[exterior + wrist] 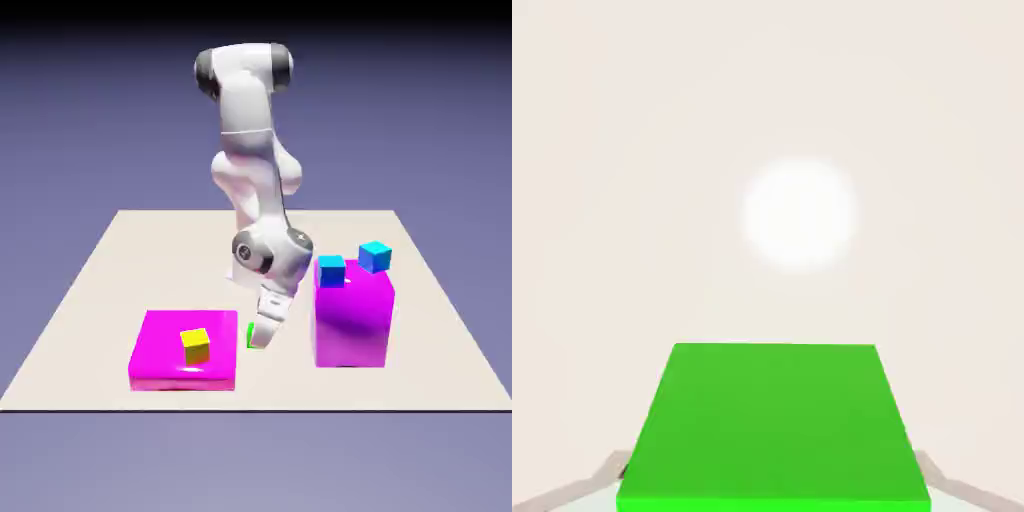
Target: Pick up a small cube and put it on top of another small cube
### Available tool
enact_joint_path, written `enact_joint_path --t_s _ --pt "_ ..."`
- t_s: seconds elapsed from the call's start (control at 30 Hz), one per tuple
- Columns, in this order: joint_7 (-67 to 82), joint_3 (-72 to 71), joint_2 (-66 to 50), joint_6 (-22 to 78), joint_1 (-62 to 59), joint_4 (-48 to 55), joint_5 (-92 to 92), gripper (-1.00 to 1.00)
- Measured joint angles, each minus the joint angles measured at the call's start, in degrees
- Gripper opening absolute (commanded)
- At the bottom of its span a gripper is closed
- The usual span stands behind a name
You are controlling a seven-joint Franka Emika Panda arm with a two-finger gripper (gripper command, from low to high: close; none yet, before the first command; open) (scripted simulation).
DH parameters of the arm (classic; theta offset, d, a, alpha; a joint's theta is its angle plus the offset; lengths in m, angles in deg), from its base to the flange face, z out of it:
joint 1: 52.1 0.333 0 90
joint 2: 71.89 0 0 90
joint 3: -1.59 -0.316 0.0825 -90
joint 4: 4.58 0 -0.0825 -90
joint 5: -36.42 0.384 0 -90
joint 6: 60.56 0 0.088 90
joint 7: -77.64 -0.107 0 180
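beige table (100, 300), pincer (262, 338) clamped on the green cube (774, 425); yellow cube (196, 346) sits beside it on a magenta slab (160, 365).

Beige table (110, 290) with low magenta slab (165, 360), tall magenta block (352, 325), green cube (250, 336).

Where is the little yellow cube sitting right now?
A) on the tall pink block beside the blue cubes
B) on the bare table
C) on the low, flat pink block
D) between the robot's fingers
C: the yellow cube rests on top of the low flat magenta block, while the two blue cubes sit on the tall magenta block.
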Motion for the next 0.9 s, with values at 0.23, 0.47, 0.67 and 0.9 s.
enact_joint_path --t_s 0.23,0.47,0.67,0.9 --pt "9.88 -4.8 8.19 1.5 -1.28 -3.02 13.2 -1.0" --pt "2.5 9.76 5.31 13.4 7.14 9.3 26.69 -1.0" --pt "-3.87 22.23 2.83 23.6 14.62 19.86 38.23 -1.0" --pt "-11.35 36.77 -0.06 35.51 23.21 32.19 51.63 -1.0"
